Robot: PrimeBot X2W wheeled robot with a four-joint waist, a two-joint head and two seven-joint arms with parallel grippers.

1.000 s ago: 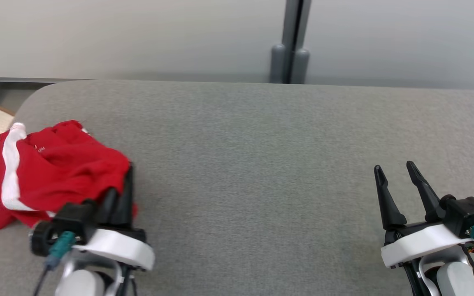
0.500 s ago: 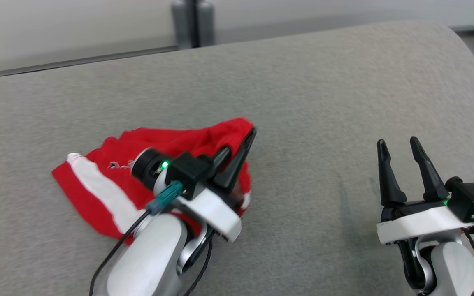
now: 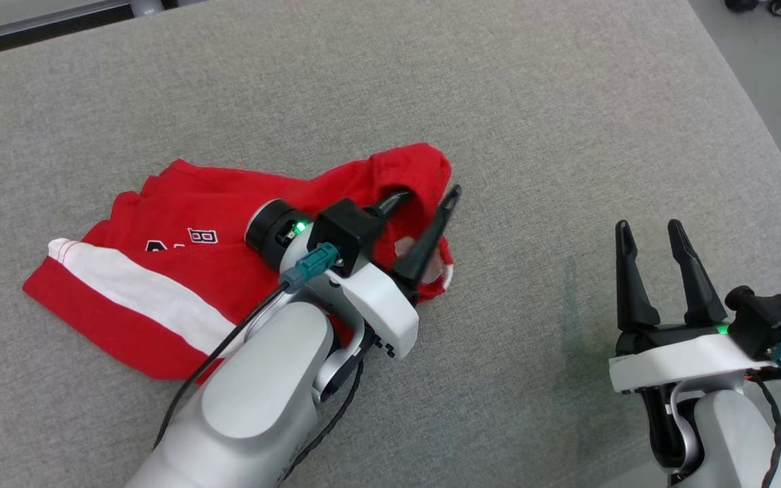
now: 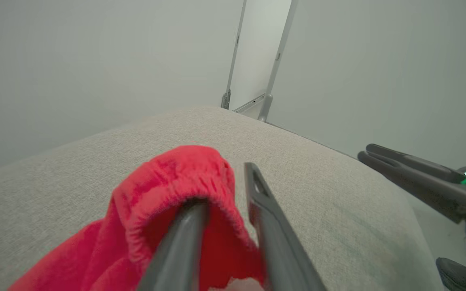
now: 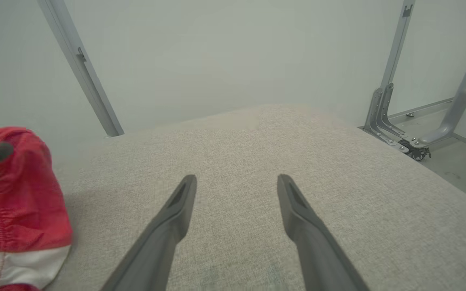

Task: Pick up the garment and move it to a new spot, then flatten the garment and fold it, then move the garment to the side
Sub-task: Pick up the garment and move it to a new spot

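A red garment [image 3: 160, 271] is seen crumpled on the grey fabric-covered desk [image 3: 533, 102], left of the middle in the head view, with a broad white stripe [image 3: 133, 291] laid along its near-left edge and white lettering [image 3: 202, 236] partly shown on top. The left pincer [image 3: 426, 196] is placed at the garment's right end, its jaws parted a little way: one finger [image 3: 390, 201] is tucked under the gathered elastic hem [image 4: 176, 190], which is draped over it, while the other finger [image 4: 271, 226] is left bare just beside the cloth. The fabric is not clamped between the two; it is merely hooked over the one finger. The right pincer [image 3: 648, 230] is held well apart to the right, above bare desk, its jaws spread wide and nothing held between them. In the right wrist view the garment's bunched end is seen at the far left edge, with a strip of white below the red.
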